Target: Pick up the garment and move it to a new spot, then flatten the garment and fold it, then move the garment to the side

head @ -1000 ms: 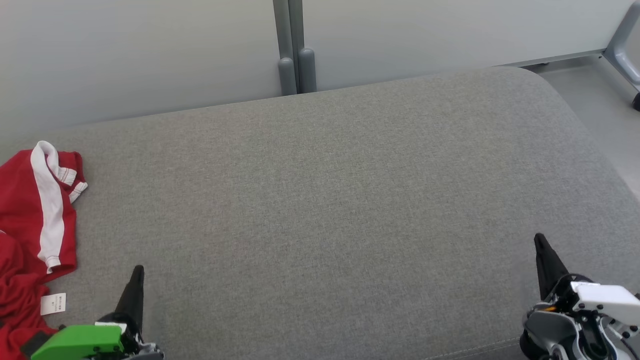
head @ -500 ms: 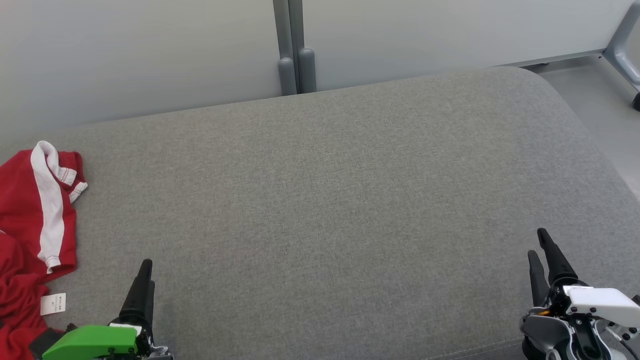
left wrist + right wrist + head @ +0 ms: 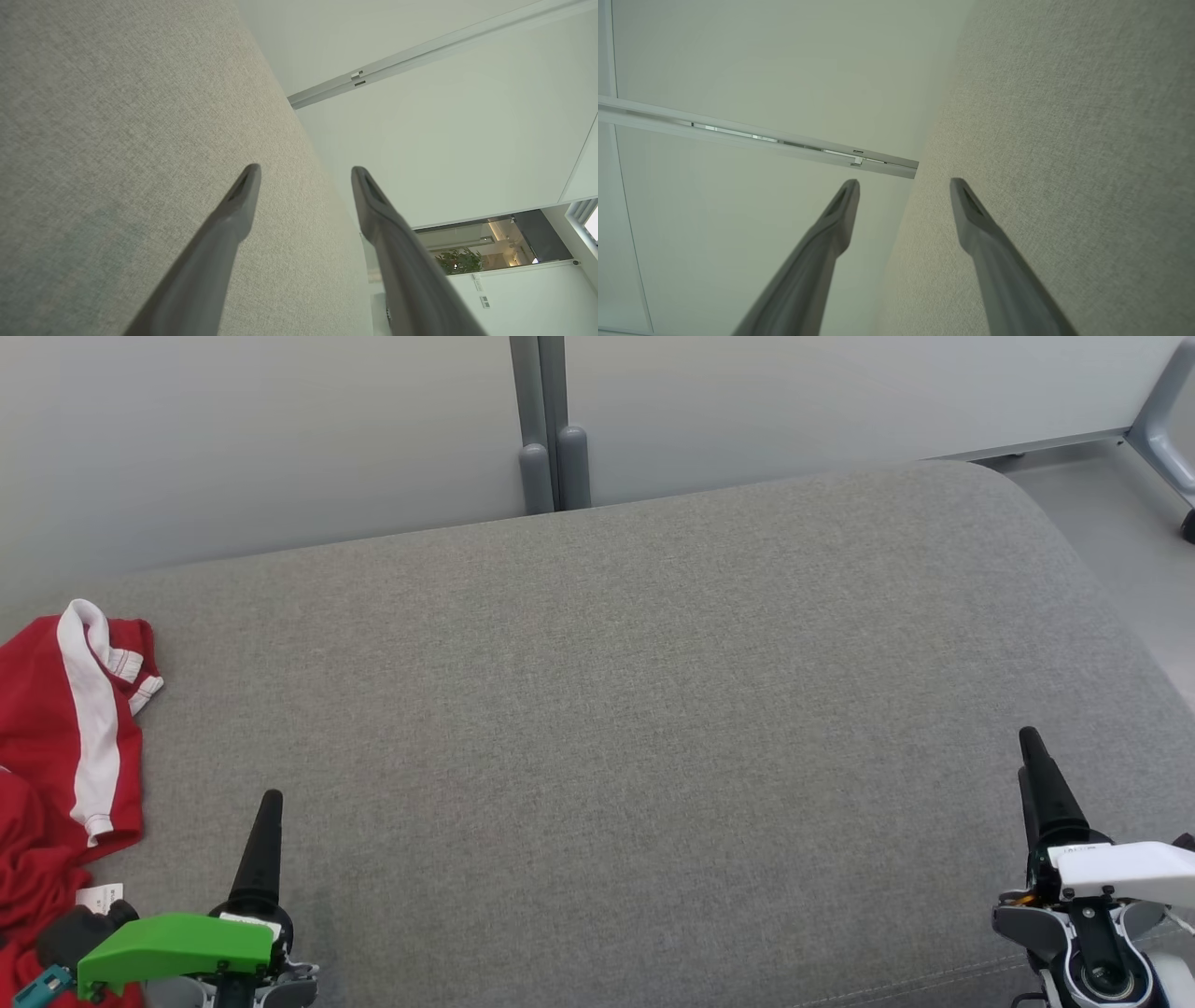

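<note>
The garment point(image 3: 56, 756) is red with a white stripe and lies crumpled at the far left edge of the grey cushion point(image 3: 607, 709) in the head view, partly cut off by the frame. My left gripper point(image 3: 269, 803) hovers at the lower left, just right of the garment and apart from it. Its fingers point(image 3: 233, 219) stand open with nothing between them in the left wrist view. My right gripper point(image 3: 1032, 742) sits at the lower right, far from the garment. In the right wrist view its fingers point(image 3: 976, 224) are spread, empty.
A pale wall with a grey vertical post point(image 3: 546, 429) runs behind the cushion. Floor and a grey frame leg point(image 3: 1162, 420) show past the cushion's right end. The cushion's rounded right edge point(image 3: 1102, 588) drops to the floor.
Both grippers have gone from shut to open. Each has risen slightly over the cushion. The garment has not moved.
</note>
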Tool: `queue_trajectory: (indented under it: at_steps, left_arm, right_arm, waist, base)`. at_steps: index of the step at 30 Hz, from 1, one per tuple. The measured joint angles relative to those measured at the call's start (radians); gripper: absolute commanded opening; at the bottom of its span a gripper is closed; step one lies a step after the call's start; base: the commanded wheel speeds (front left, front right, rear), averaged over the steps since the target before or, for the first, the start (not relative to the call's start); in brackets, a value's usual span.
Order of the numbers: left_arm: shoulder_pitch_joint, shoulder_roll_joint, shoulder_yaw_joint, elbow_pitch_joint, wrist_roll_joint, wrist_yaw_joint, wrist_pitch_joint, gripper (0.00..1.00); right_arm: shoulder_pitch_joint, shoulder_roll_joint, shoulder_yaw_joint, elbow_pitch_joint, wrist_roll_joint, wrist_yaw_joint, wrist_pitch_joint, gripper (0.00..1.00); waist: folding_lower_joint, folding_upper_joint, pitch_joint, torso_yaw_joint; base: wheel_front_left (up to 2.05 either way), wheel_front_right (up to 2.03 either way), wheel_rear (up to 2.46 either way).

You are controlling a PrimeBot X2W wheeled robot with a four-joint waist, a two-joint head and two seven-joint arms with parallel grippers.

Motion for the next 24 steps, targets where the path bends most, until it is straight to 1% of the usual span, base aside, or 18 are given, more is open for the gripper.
queue_trajectory:
  at_steps: [3,7,8,10,11,19,20,24]
  left_arm:
    - [-0.001,0.000,-0.002,-0.015,0.062,0.009,-0.012,1.00]
    - [-0.003,0.005,-0.012,-0.043,0.149,0.019,-0.024,1.00]
    - [-0.004,0.006,-0.016,-0.047,0.174,0.022,-0.026,1.00]
    - [-0.004,0.009,-0.027,-0.058,0.215,0.028,-0.034,1.00]
    - [-0.004,0.009,-0.034,-0.072,0.256,0.037,-0.043,1.00]
    - [-0.004,0.025,-0.063,-0.107,0.429,0.061,-0.066,1.00]
    - [-0.003,0.028,-0.064,-0.109,0.447,0.061,-0.072,1.00]
    - [0.001,0.031,-0.067,-0.123,0.525,0.076,-0.086,1.00]
  right_arm:
    - [-0.001,-0.013,0.009,-0.022,-0.067,-0.008,-0.009,1.00]
    - [-0.001,-0.014,0.029,-0.049,-0.150,-0.009,-0.025,1.00]
    - [-0.001,-0.014,0.032,-0.054,-0.169,-0.017,-0.027,1.00]
    - [-0.001,-0.014,0.037,-0.063,-0.204,-0.021,-0.035,1.00]
    - [-0.001,-0.014,0.044,-0.074,-0.239,-0.025,-0.043,1.00]
    - [0.000,-0.014,0.076,-0.109,-0.374,-0.036,-0.067,1.00]
    - [0.001,-0.015,0.080,-0.113,-0.393,-0.043,-0.072,1.00]
    - [0.003,-0.015,0.098,-0.125,-0.461,-0.051,-0.086,1.00]
  waist:
    - [0.0000,0.0000,0.000,0.000]
    - [0.0000,0.0000,0.001,0.000]
    - [0.0000,0.0000,0.001,0.000]
    - [0.0000,0.0000,0.001,0.000]
    - [0.0000,0.0000,0.001,0.000]
    - [0.0000,0.0000,0.000,-0.001]
    - [0.0000,-0.0001,0.000,-0.001]
    - [0.0000,0.0000,-0.003,-0.002]
  base:
    - [0.00,0.00,0.00]
    - [0.00,0.00,0.00]
    - [0.00,0.00,0.00]
    - [0.00,0.00,0.00]
    - [0.00,0.00,0.00]
    - [0.00,0.00,0.00]
    - [0.00,0.00,0.00]
    - [0.00,0.00,0.00]
